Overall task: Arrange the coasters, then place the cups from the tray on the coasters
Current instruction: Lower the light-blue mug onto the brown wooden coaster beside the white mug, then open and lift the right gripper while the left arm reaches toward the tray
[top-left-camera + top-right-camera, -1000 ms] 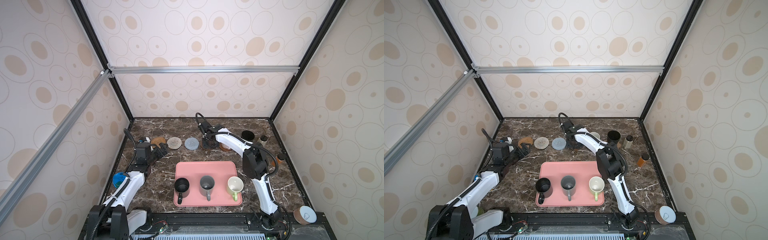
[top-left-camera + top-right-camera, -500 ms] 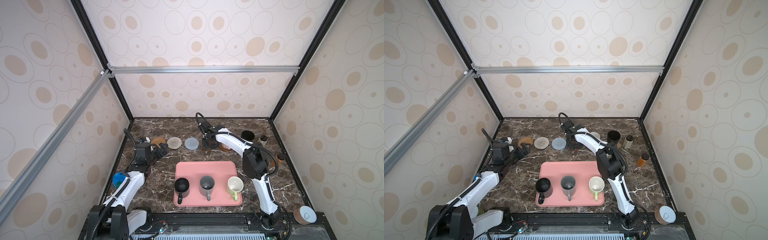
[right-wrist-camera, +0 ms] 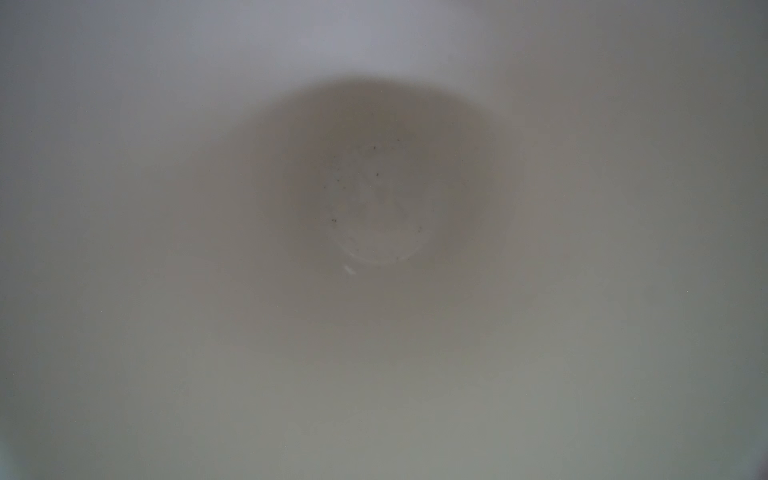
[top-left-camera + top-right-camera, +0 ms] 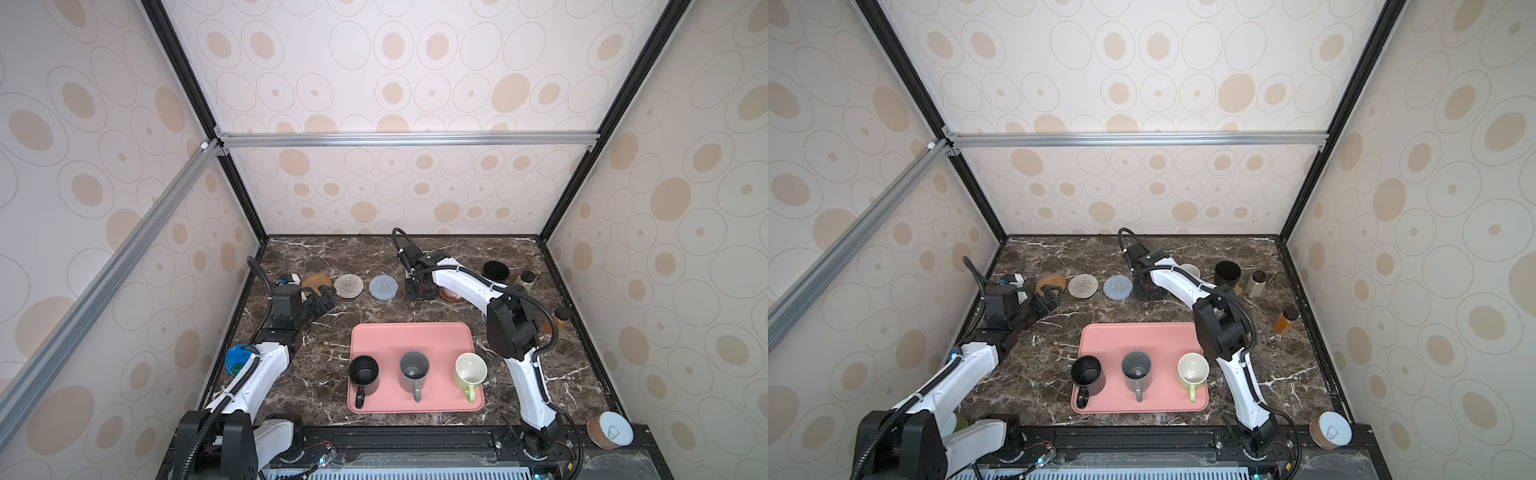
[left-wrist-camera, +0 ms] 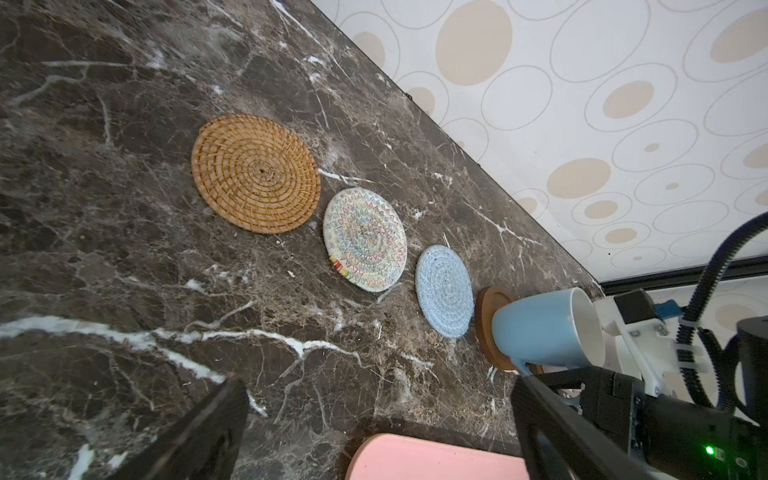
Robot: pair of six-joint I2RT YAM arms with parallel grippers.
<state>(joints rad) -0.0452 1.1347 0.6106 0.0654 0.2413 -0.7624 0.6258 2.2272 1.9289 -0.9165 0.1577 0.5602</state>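
A dark brown marble bench point(image 4: 332, 257) with white veins carries everything. At its far right a small pale bottle point(image 4: 524, 279) with a dark cap stands upright. Nearer, along the right edge and well apart from it, stands an amber bottle point(image 4: 1285, 321) with a dark cap. At the near right corner, beside the black rail, sits a brown can point(image 4: 610, 430) whose white lid bears a faint drawing. At the left edge a round blue-topped thing point(image 4: 239, 359) shows, partly hidden; what it is cannot be told. Cream wallpaper point(image 4: 415, 83) with tan ovals covers the walls. An aluminium beam point(image 4: 407, 139) crosses the far wall between black corner posts point(image 4: 582, 166).
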